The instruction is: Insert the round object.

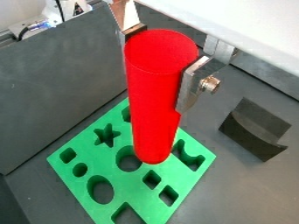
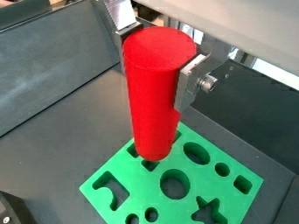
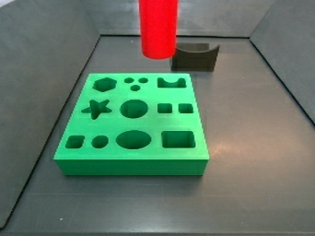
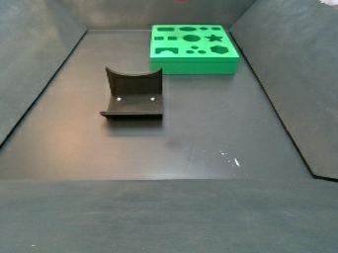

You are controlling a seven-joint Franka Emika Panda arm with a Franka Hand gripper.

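The tool [image 1: 163, 52] grips the red cylinder [image 1: 153, 96] upright above the green block [image 1: 87, 171] (a side view [image 4: 195, 46] shows only block and fixture [image 4: 132, 96])

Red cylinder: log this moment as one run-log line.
gripper: shut on red cylinder | cylinder: upright, above green block | holes: all empty | fixture: on floor, apart
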